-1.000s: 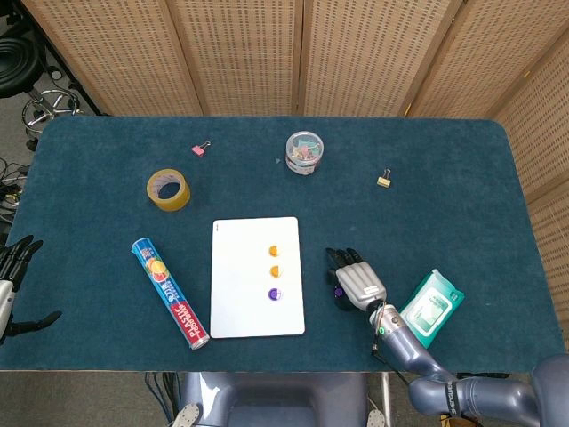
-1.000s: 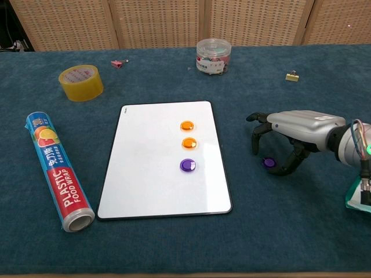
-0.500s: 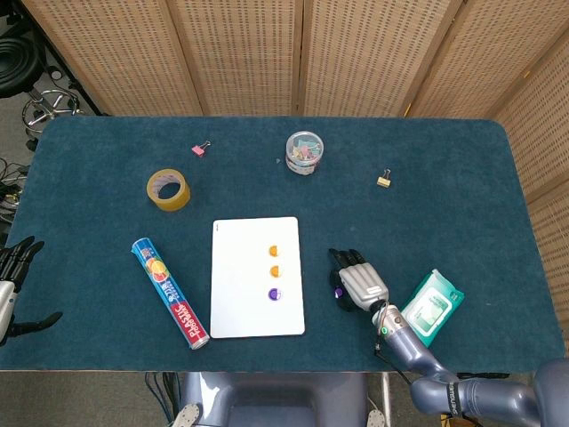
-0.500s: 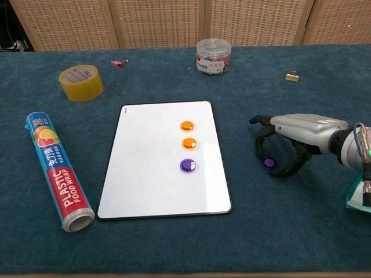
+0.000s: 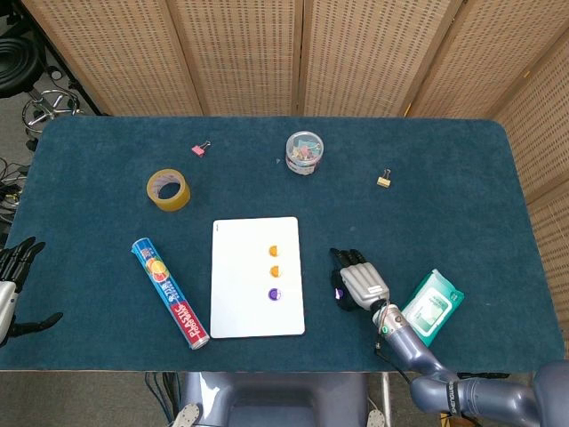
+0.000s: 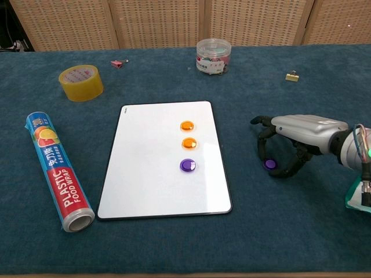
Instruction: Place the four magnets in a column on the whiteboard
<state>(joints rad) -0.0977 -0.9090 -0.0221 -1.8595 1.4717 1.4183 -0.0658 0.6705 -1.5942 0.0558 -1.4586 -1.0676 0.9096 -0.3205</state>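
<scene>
The whiteboard [image 5: 240, 285] [image 6: 151, 168] lies flat at mid-table. Down its right side sit two orange magnets [image 6: 186, 125] [image 6: 189, 143] and a purple magnet [image 6: 187, 165] in a column. A second purple magnet [image 6: 269, 164] [image 5: 338, 292] lies on the cloth to the right of the board. My right hand [image 6: 295, 132] [image 5: 360, 283] arches over it, with fingers on its left and the thumb on its right, and no gap shows between thumb and magnet. My left hand [image 5: 13, 289] rests at the far left table edge, fingers apart, holding nothing.
Left of the board lie a food wrap roll [image 6: 59, 172] and a yellow tape roll [image 6: 81, 82]. A jar of clips [image 6: 213, 55], a pink binder clip [image 5: 202, 149] and a gold binder clip [image 6: 291, 76] sit at the back. A green wipes pack [image 5: 432, 307] lies to the right of my right wrist.
My right hand has shifted slightly right and lowered over the loose purple magnet, its fingers closing in around it. The magnets on the board and the left hand have not moved.
</scene>
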